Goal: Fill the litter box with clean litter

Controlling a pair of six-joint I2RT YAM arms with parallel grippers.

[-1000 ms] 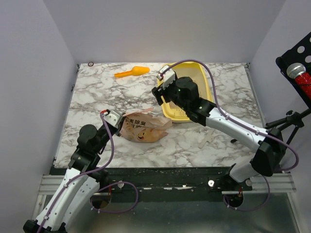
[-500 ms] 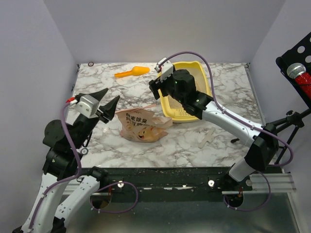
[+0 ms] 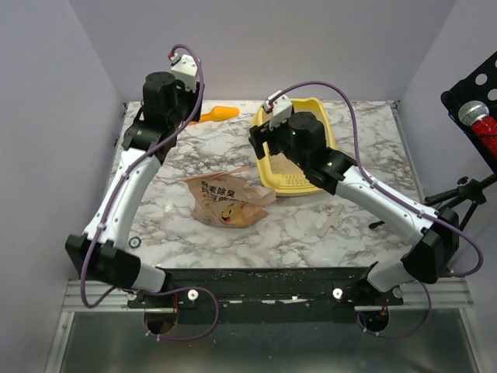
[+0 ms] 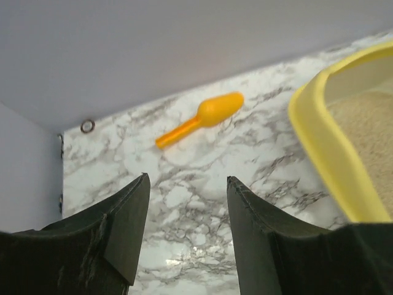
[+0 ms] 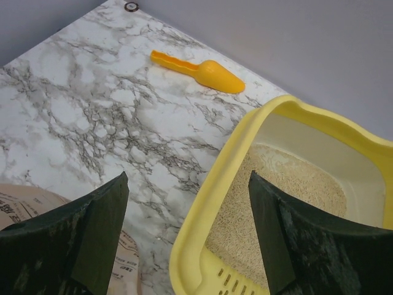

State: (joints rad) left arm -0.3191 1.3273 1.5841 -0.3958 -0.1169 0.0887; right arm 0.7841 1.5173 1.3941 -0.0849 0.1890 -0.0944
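Note:
The yellow litter box [image 3: 326, 116] stands at the back middle-right of the marble table; beige litter [image 5: 288, 203] covers its floor. It also shows in the left wrist view [image 4: 331, 141] with litter [image 4: 368, 123]. My right gripper [image 5: 187, 184] is open and empty, its jaws held nearly level well above the box's left rim [image 5: 209, 221]. My left gripper [image 4: 187, 184] is open and empty, raised at the back left [image 3: 172, 97], facing the orange scoop [image 4: 206, 117].
The orange scoop [image 3: 211, 116] lies at the back, left of the box, also in the right wrist view [image 5: 202, 70]. A pinkish-tan printed bag [image 3: 227, 200] lies flattened mid-table. A small ring [image 3: 145, 102] sits at the back left corner. White walls enclose the table.
My left arm has let go of the bag and swung up and back to the far left, near the scoop. My right gripper shifted slightly right over the box's rim.

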